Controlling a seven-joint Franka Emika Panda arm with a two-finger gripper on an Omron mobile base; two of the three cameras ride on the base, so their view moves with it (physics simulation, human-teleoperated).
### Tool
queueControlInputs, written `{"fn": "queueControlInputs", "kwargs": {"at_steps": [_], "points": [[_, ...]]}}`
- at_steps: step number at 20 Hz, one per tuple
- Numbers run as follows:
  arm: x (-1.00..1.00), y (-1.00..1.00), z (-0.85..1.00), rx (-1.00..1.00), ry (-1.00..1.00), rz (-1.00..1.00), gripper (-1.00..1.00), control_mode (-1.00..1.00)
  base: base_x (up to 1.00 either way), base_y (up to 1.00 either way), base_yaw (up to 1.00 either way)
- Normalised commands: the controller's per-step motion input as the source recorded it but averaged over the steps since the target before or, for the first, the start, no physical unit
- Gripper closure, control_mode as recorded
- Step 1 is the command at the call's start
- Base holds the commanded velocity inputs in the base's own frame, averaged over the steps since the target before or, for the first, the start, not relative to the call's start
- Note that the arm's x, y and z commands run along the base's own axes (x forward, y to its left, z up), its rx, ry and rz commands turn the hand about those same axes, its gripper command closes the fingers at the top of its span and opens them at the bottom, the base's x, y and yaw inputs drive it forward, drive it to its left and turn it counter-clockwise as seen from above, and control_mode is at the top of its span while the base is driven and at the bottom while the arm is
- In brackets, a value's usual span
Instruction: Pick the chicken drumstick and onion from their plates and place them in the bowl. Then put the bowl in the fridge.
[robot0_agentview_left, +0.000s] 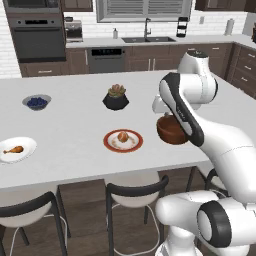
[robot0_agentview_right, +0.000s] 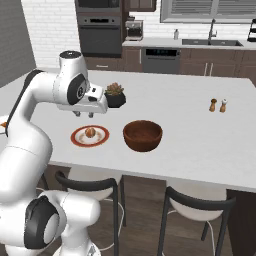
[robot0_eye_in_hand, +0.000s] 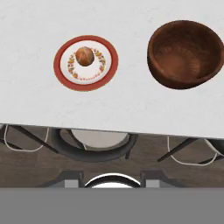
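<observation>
Nothing was done yet; the bowl (robot0_eye_in_hand: 183, 54) sat empty; beside it the onion (robot0_eye_in_hand: 84, 56) lay on its red-rimmed plate (robot0_eye_in_hand: 61, 65); the chicken drumstick (robot0_agentview_left: 13, 149) beyond; my gripper's (robot0_agentview_right: 90, 112) jaw state I couldn't tell.

Bright, even light — soft shadows.

A broad white island counter (robot0_agentview_left: 75, 135) spans the middle of the frame in a simulated kitchen with dark wood cabinets (robot0_agentview_left: 150, 57) and white brick-tile walls (robot0_agentview_left: 7, 55). A built-in wall oven (robot0_agentview_left: 39, 37) stands at upper left, a dishwasher (robot0_agentview_left: 106, 60) beside it, and a sink with a faucet (robot0_agentview_left: 147, 31) under a shuttered window (robot0_agentview_left: 142, 9) at top centre. Dark-backed stools with white seats (robot0_agentview_left: 132, 192) line the counter's near edge at the bottom, over a brown wood floor (robot0_agentview_left: 87, 215). Salt and pepper shakers (robot0_agentview_right: 218, 105) stand on the counter, right of centre.
</observation>
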Motion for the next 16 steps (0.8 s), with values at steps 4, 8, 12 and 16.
{"fn": "queueControlInputs", "kwargs": {"at_steps": [4, 8, 12, 16], "points": [[-0.18, 0.01, -0.01, 0.00, 0.00, 0.00, -1.00, -1.00, 0.00, 0.00, 0.00], [0.05, 0.28, -0.26, 0.00, 0.00, 0.00, -1.00, -1.00, 0.00, 0.00, 0.00], [0.49, 0.44, -0.23, 0.01, 0.00, 0.00, -1.00, -1.00, 0.00, 0.00, 0.00], [0.65, 0.40, -0.29, 0.00, 0.11, 0.00, -1.00, -1.00, 0.00, 0.00, 0.00]]}}
